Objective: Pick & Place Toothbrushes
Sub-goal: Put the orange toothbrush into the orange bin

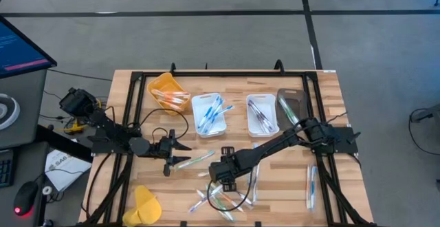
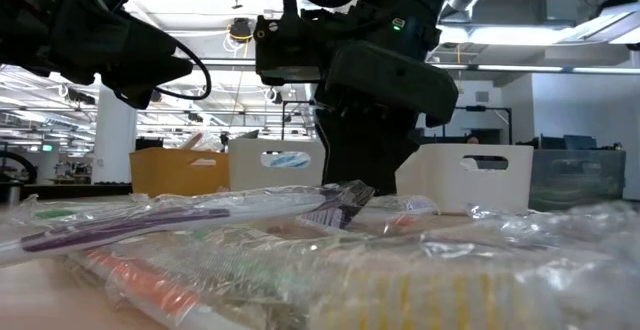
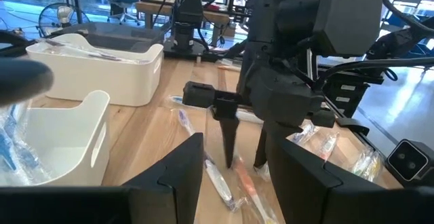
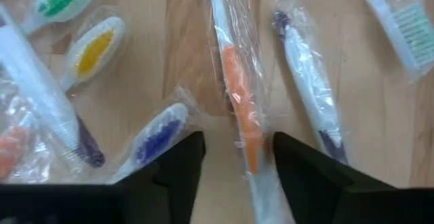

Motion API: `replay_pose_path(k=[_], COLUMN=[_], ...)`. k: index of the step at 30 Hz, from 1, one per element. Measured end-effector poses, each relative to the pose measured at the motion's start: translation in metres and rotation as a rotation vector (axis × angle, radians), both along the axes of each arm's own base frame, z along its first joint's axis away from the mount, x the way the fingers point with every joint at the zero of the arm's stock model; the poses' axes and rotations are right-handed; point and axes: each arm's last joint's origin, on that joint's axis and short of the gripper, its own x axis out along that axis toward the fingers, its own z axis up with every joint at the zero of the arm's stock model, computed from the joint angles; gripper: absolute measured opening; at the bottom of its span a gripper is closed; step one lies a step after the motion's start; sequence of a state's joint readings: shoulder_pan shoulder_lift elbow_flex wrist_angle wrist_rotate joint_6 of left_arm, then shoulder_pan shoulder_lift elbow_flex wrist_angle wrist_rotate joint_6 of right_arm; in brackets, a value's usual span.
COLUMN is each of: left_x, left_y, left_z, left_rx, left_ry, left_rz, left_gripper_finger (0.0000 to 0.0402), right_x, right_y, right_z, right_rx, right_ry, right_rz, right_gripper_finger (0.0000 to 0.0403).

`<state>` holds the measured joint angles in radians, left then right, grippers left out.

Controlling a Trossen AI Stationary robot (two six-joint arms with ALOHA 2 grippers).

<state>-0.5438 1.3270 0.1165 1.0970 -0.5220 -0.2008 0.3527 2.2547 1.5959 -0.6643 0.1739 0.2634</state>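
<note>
Several wrapped toothbrushes [image 1: 223, 196] lie loose on the wooden table near its front edge. My right gripper [image 4: 234, 159] points down over them, open. Its fingers stand on either side of an orange-accented toothbrush [image 4: 239, 95] that lies flat on the wood, and they do not touch it. The left wrist view shows the same fingers [image 3: 228, 139] just above the table. My left gripper [image 1: 184, 146] waits open and level at the table's left, with nothing between its fingers. Beside the orange brush lie a purple-tipped brush [image 4: 308, 91], a blue one [image 4: 157, 134] and a yellow one [image 4: 95, 51].
At the back stand a yellow tray [image 1: 170, 93], two white trays [image 1: 210, 113] [image 1: 261, 113] with toothbrushes inside, and a dark tray [image 1: 292, 105]. A yellow object [image 1: 144, 205] lies at the front left. More brushes [image 1: 311, 186] lie at the right. One green brush [image 1: 196, 159] lies near my left gripper.
</note>
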Motion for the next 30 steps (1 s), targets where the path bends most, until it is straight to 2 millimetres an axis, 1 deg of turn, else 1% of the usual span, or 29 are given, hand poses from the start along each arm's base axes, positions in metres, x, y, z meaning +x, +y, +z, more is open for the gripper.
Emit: replay_pose_path(k=[2,7,8,12,16,20,24,28,30], left_x=[0.0,0.0,0.0,0.0,0.0,0.0,0.0,0.0,0.0], left_y=[0.0,0.0,0.0,0.0,0.0,0.0,0.0,0.0,0.0], left_z=[0.0,-0.001,-0.001,-0.001,-0.001,-0.001,-0.001,-0.001,-0.001], left_rx=[0.001,0.003,0.003,0.003,0.003,0.004,0.005,0.006,0.005], left_ry=[0.002,0.005,0.005,0.005,0.005,0.006,0.008,0.008,0.008], left_rz=[0.0,0.0,0.0,0.0,0.0,-0.001,-0.001,-0.001,-0.001], left_gripper_finger=[0.0154,0.0154,0.0154,0.0154,0.0154,0.0154,0.0154,0.0154,0.0154], right_x=[0.001,0.002,0.002,0.003,0.004,0.005,0.001,-0.004,-0.008], right_y=[0.0,0.002,0.003,0.006,0.007,0.016,0.022,0.032,0.037], right_z=[0.001,0.003,0.003,0.005,0.009,0.019,0.028,0.048,0.054], right_rx=[0.004,0.028,0.031,0.031,0.009,-0.061,-0.128,-0.188,-0.212], right_ry=[-0.001,0.005,0.007,0.007,0.011,0.0,0.048,0.046,0.061], right_rz=[0.001,0.023,0.036,0.046,0.042,0.028,0.027,-0.016,-0.038], right_gripper_finger=[0.0144,0.0028,0.0018,0.0025,0.0011,0.0012,0.0011,0.0011,0.0011])
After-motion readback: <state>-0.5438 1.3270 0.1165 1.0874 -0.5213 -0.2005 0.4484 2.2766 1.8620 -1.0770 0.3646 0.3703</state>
